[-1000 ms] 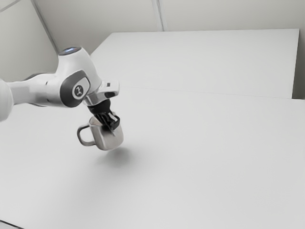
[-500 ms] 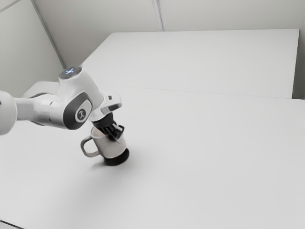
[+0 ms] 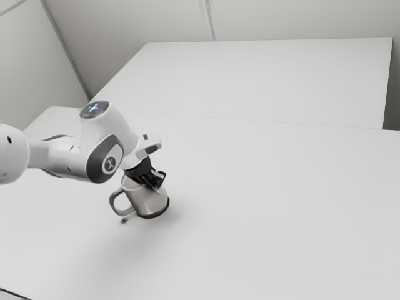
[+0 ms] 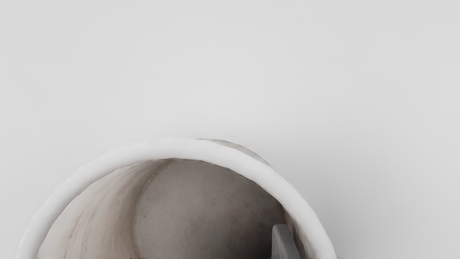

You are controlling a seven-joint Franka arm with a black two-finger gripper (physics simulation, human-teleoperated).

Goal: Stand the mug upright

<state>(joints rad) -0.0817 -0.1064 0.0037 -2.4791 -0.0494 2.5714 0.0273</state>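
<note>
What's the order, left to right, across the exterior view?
Arm link at the view's edge → mug handle → mug body

A silvery-grey mug (image 3: 148, 201) with a dark-edged base (image 3: 156, 215) is seen tilted, its mouth tipped up toward the exterior view's left, where its looped handle (image 3: 113, 201) is also pointed. A pale rim (image 4: 172, 148) and brownish-grey inner wall (image 4: 93, 212) are shown. Whether the white table (image 3: 281, 212) is touched cannot be told.
</note>
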